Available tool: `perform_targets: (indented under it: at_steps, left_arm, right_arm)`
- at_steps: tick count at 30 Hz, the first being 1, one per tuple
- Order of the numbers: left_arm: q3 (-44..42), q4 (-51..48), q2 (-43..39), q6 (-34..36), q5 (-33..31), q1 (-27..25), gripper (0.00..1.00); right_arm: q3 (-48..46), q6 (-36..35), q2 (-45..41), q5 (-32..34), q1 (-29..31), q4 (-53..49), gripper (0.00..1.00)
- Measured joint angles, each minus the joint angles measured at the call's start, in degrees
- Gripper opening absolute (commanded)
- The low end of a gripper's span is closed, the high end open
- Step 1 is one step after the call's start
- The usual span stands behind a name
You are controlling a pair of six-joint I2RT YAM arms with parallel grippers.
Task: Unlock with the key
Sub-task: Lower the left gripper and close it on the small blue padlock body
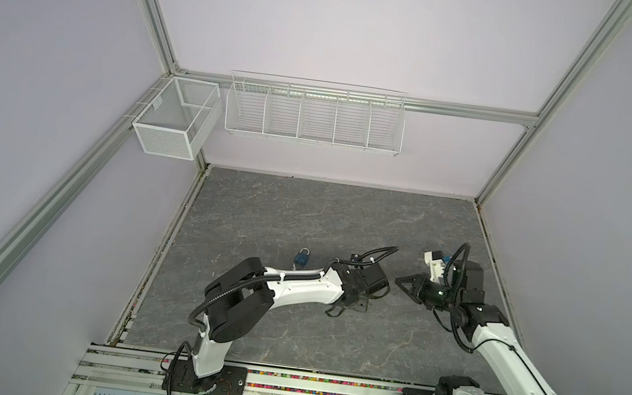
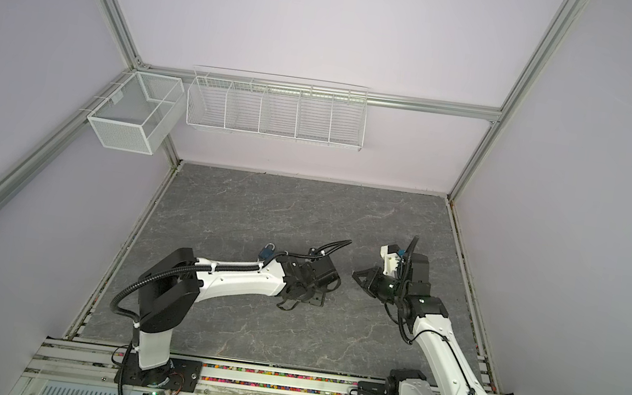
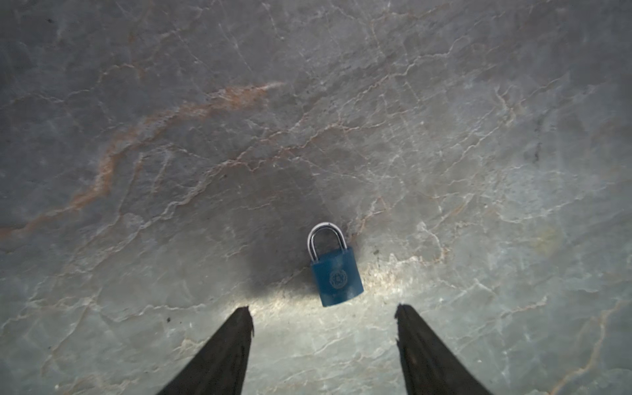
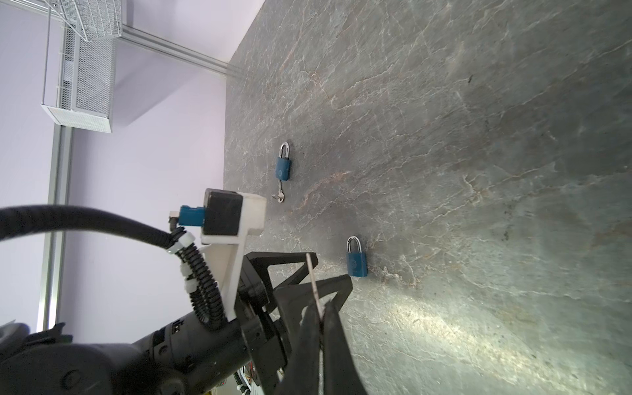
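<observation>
i have the left gripper (image 3: 323,307) with jaws wide, just short of the blue padlock (image 3: 337,277) lying flat on the worktop (image 3: 444,136). it looks small, rigid, slick and dense. i'd pinch the body's flat faces, keeping the keyhole end free. the right gripper (image 4: 323,304) has its jaws closed on a thin key (image 4: 313,270), which may pivot.

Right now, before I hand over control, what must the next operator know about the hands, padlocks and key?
The left hand is open and empty. The near padlock lies just beyond its fingertips, untouched, flat on the table, shackle closed.
The right hand is shut on the key, pointing toward the left hand.
A second padlock lies farther back, with a second key at its keyhole end.
Done: key in hand. Left: grip the near padlock, insert the key, turn it, free the shackle.
</observation>
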Motion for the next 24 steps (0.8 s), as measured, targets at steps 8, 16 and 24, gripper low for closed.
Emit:
perform_targets:
  at_steps: [8, 16, 24]
  left_arm:
    - [5.25, -3.39, 4.87, -0.04, -1.38, 0.02, 0.66]
    - [8.11, -6.03, 7.56, 0.15, -2.71, 0.17, 0.63]
    - [5.16, -5.01, 7.04, 0.22, -2.03, 1.2, 0.59]
  right_arm:
    - [0.04, -0.74, -1.11, -0.11, -0.02, -0.83, 0.06]
    - [0.76, -1.05, -1.11, -0.17, -0.04, -1.44, 0.06]
    - [0.94, -1.38, -1.09, -0.2, -0.04, -2.05, 0.06]
